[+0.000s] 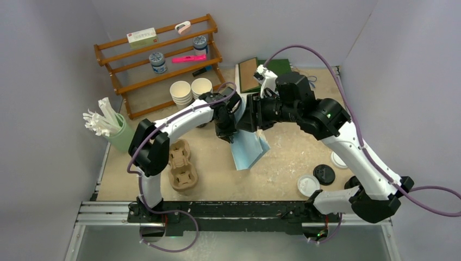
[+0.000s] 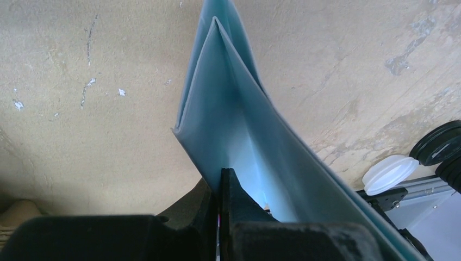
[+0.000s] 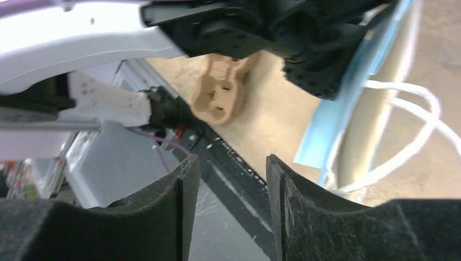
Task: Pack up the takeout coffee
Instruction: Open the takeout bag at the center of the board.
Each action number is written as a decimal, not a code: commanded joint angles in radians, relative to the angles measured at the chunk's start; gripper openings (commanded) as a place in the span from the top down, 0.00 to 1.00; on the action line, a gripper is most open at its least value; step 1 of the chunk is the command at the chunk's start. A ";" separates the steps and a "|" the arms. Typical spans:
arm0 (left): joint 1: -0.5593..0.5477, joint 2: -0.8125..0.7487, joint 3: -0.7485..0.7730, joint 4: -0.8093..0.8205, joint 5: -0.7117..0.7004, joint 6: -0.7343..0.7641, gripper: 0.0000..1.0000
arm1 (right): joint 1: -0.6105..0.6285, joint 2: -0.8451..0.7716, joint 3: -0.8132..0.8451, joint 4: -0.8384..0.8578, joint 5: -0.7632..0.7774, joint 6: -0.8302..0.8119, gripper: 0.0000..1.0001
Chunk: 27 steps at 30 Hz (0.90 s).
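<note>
Coffee: loose white lid (image 1: 308, 185) and loose black lid lie just beside each other, well right of the blue bag (image 1: 249, 149), toward the near edge. The left gripper (image 2: 220, 182) is pressed together, pinching the bag's top edge. The right gripper (image 3: 232, 163) is half spread and empty, just beside the bag. The pulp carrier (image 1: 182, 166) lies left of the bag. Bare table (image 1: 293, 147) runs between bag and lids.

Overhead camera surveys the whole table (image 1: 293, 160); both close wrist cameras share the blue bag (image 2: 239, 130).
</note>
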<state>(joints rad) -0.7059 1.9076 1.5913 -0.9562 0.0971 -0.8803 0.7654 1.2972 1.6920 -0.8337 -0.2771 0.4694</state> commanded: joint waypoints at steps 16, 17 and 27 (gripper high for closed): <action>0.016 -0.095 -0.073 0.013 -0.052 0.025 1.00 | -0.001 0.146 0.068 -0.137 0.337 -0.043 0.55; 0.016 -0.099 -0.076 0.014 -0.054 0.026 1.00 | -0.002 0.153 0.075 -0.142 0.350 -0.050 0.55; 0.018 -0.123 -0.102 0.027 -0.040 0.050 1.00 | -0.002 0.182 0.060 -0.099 0.369 -0.107 0.59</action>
<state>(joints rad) -0.6941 1.8320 1.5040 -0.9367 0.0750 -0.8684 0.7647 1.4761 1.7359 -0.9588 0.0826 0.3954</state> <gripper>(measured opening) 0.027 0.429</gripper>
